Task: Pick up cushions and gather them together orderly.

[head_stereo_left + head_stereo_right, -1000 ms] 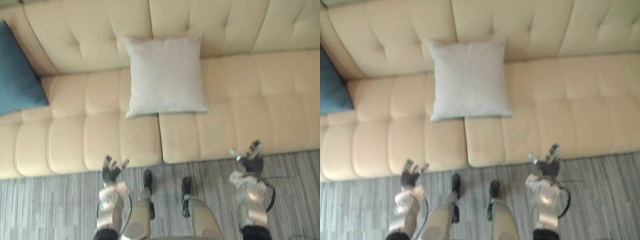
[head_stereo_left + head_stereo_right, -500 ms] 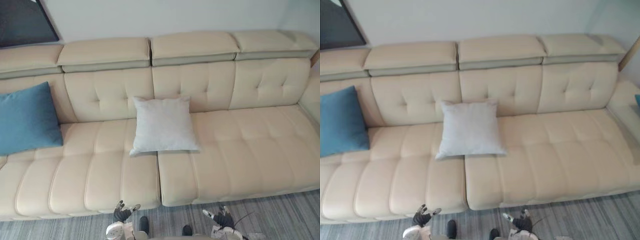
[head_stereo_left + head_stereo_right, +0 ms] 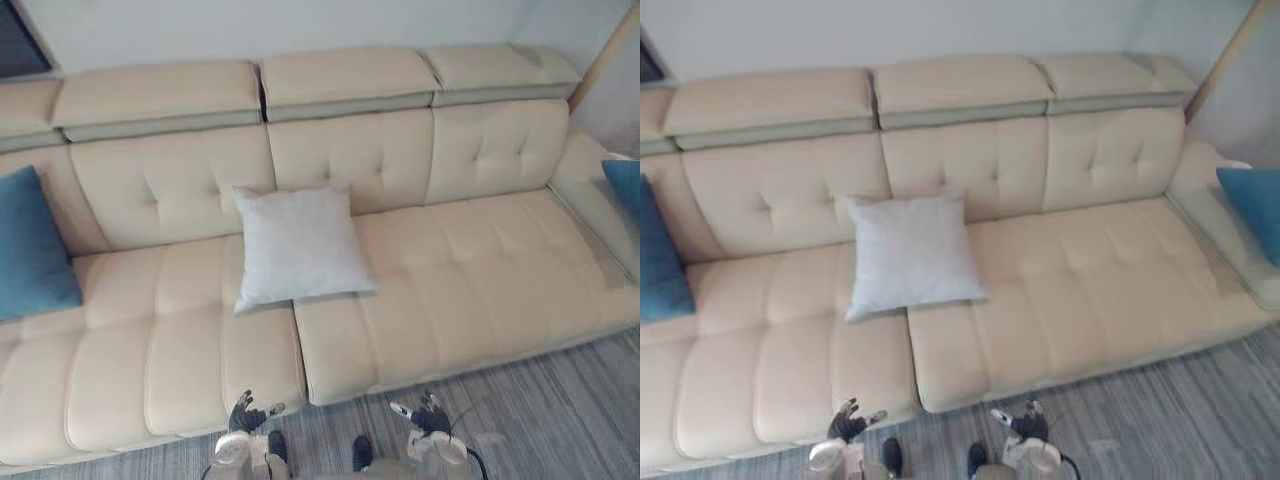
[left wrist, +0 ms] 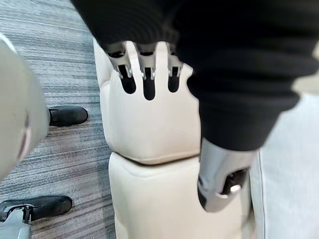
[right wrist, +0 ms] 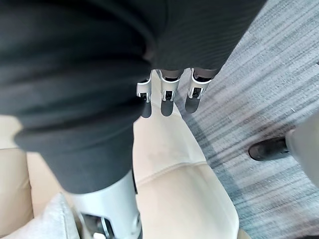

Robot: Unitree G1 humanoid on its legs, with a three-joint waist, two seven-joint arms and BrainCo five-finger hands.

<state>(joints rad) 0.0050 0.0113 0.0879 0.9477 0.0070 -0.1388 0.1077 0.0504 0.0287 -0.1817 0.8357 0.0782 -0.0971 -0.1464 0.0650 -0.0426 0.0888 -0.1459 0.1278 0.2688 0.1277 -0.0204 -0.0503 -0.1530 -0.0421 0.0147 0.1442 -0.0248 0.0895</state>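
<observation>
Across the middle of the frame runs a long cream sofa [image 3: 480, 270] with a tufted backrest and padded headrests, standing on a grey striped carpet [image 3: 560, 420].

Cushions observed: three, well apart from one another.

1. Pale grey cushion [image 3: 300, 245]: square, plain fabric, pointed corners, no visible pattern. It sits at the centre of the sofa, its top edge leaning on the backrest and its lower edge on the seat, lying across the seam between two seat sections. Neither hand touches it.

2. Blue cushion [image 3: 30, 250]: deep teal-blue, at the left edge of the frame, propped against the backrest at the sofa's left end. It is partly cut off by the frame edge.

3. Second blue cushion [image 3: 1252, 205]: same colour, at the right edge of the frame, at the sofa's right end by the side section. Only part of it shows, so how it rests cannot be told.

Hands: the left hand [image 3: 247, 415] and the right hand [image 3: 428, 415] are at the bottom centre of the frame, over the carpet just in front of the sofa's front edge. Each wrist view shows the fingers straight and slightly spread, the thumb held out to the side, and nothing held. Both hands are well short of every cushion.
</observation>
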